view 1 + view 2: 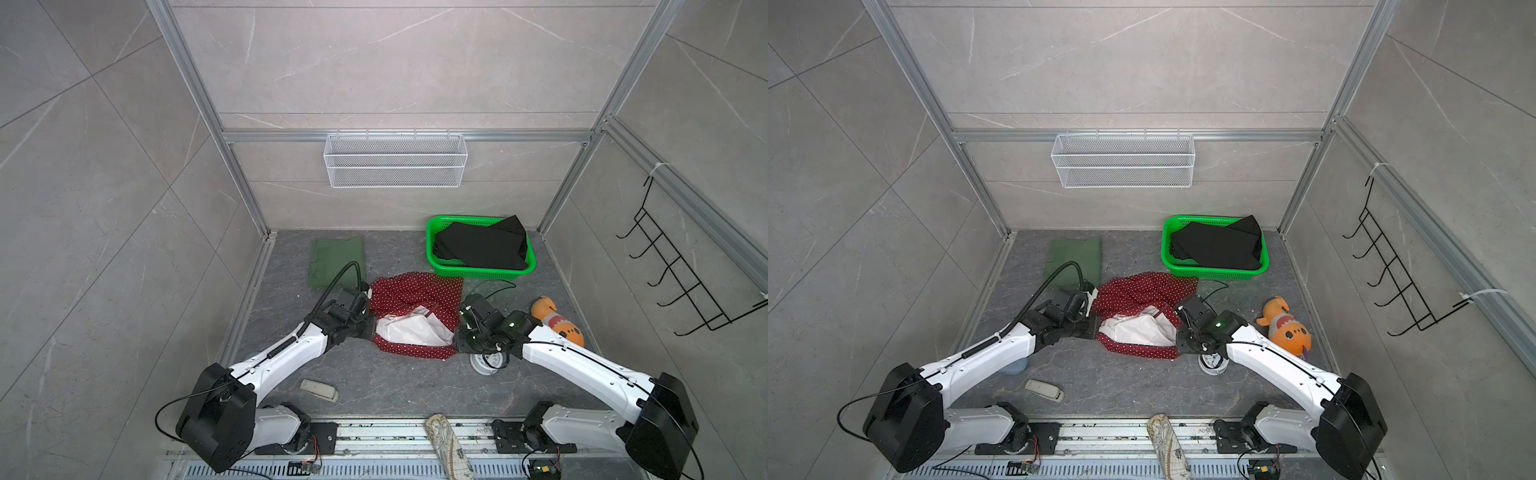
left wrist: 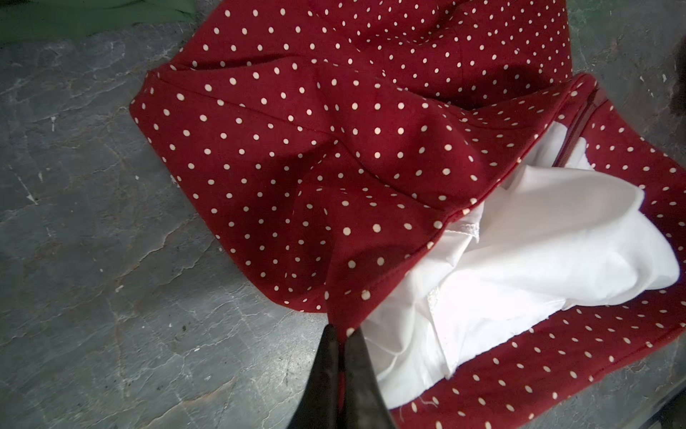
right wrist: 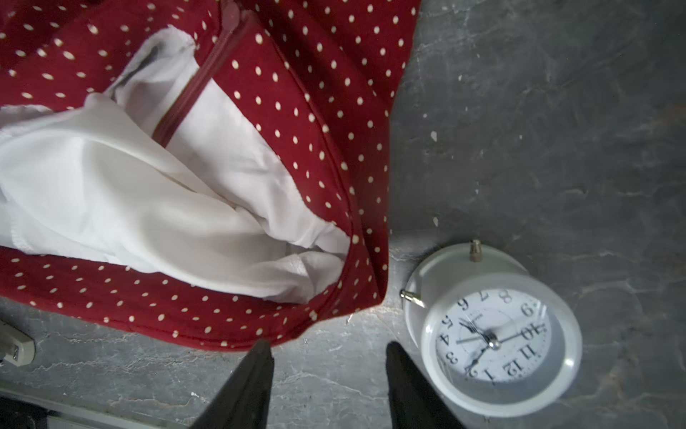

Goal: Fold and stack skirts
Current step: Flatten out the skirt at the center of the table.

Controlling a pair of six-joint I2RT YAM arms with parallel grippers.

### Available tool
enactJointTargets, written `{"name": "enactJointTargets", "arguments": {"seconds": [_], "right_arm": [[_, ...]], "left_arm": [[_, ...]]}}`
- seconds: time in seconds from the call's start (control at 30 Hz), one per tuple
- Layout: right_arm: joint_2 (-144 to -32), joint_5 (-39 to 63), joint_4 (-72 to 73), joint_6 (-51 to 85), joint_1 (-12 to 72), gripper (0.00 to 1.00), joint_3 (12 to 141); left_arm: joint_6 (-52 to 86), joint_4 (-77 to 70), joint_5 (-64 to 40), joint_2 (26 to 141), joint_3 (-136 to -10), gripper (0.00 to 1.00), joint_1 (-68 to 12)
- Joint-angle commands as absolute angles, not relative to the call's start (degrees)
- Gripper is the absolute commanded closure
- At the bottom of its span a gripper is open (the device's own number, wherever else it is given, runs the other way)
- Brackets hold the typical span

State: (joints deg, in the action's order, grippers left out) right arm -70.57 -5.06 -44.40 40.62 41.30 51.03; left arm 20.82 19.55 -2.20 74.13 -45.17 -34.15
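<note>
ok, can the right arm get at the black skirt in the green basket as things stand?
Probably yes. The black skirt lies uncovered in the green basket, just beyond the right arm, whose jaws stand open and empty beside the red skirt. Nothing stands between them.

Red dotted skirt (image 1: 415, 299) fills centre of table (image 1: 386, 382). Near side is bare slab from skirt hem to front rail (image 1: 374, 432); only a small beige device (image 1: 319, 390) lies there, left. Alarm clock (image 3: 497, 338) sits just beside skirt's near right corner: narrow gap, right gripper (image 3: 328, 345) over it, fingers apart. Plush fish (image 1: 557, 322) crowds right edge. Far side has an open strip between olive skirt (image 1: 336, 262) and green basket (image 1: 482, 275).
</note>
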Motion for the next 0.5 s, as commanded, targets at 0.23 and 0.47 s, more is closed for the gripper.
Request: {"name": "enactJointTargets", "arguments": {"seconds": [0.23, 0.47], "right_arm": [[-74.6, -10.3, -43.1, 49.2, 44.7, 0.47, 52.7], [-75.0, -12.5, -43.1, 49.6, 45.0, 0.47, 55.1]], "left_arm": [[19.6, 17.0, -3.7, 74.3, -45.5, 1.0, -35.1], [19.9, 16.0, -3.7, 74.4, -44.5, 1.0, -35.6]]}}
